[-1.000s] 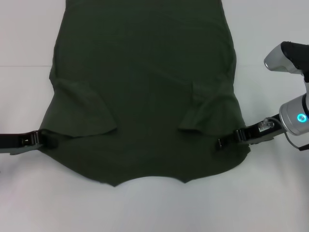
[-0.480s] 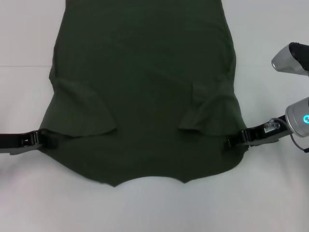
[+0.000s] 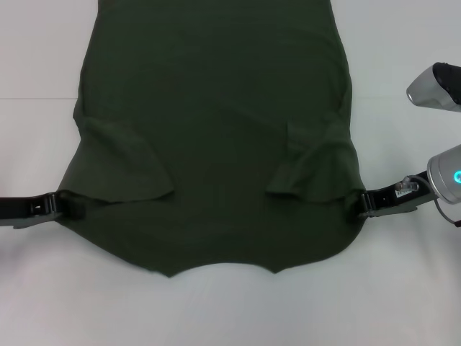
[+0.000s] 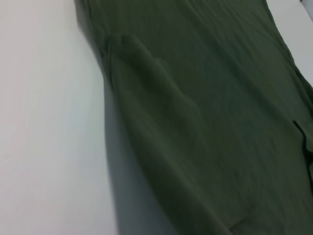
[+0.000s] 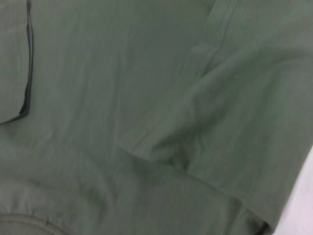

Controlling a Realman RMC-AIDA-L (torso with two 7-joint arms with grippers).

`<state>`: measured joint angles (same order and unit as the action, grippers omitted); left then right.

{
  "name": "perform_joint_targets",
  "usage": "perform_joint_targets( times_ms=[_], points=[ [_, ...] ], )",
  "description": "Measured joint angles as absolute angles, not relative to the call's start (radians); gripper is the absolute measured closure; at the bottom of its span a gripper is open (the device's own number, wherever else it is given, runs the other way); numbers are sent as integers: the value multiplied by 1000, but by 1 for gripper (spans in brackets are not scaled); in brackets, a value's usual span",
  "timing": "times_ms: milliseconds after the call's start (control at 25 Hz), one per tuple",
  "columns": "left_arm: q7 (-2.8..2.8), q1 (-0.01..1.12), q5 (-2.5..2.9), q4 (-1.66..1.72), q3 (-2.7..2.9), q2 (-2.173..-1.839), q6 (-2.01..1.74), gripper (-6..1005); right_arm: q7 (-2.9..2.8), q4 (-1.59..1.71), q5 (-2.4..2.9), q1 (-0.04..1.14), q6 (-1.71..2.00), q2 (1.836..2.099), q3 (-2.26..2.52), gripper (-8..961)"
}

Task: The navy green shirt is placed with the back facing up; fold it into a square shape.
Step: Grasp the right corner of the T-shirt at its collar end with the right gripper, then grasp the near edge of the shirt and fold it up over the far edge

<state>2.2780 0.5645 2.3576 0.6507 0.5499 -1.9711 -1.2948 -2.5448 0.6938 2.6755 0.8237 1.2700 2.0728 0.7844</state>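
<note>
Grippers sit at the two side edges of the navy green shirt (image 3: 212, 137). The left gripper (image 3: 63, 205) lies low on the white table (image 3: 43, 288), its tip against the shirt's left edge just below the folded-in sleeve; its fingers pinch the cloth. The right gripper (image 3: 362, 202) touches the right edge beside the other folded-in sleeve, its grip unclear. The shirt lies spread flat in the middle of the table, collar end toward the robot, both sleeves turned inward.
</note>
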Motion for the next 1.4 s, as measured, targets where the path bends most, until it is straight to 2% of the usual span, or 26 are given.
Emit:
perform_joint_targets(
  times_ms=[120, 320, 680, 840, 1120, 1400],
  points=[
    [2278, 564, 2358, 651, 549, -1971, -1296, 910, -2542, 694, 2678, 824, 1273, 2072, 787, 662],
    [2278, 565, 2358, 652, 548, -1969, -1320, 908, -2520, 697, 2676, 822, 1310, 2067, 787, 886],
    [2303, 534, 2379, 652, 539, -1914, -1623, 905, -2408, 751, 2667, 774, 1586, 2054, 778, 890],
    [2322, 523, 2446, 654, 529, -1902, -1785, 903, -2333, 754, 2660, 749, 1731, 2052, 781, 891],
    [2309, 516, 2539, 642, 535, -1906, -1956, 900, -2210, 750, 2664, 710, 1924, 2045, 788, 891],
    [2296, 500, 2600, 595, 546, -1914, -2029, 897, -2167, 733, 2667, 689, 1949, 2047, 841, 890]
  ],
)
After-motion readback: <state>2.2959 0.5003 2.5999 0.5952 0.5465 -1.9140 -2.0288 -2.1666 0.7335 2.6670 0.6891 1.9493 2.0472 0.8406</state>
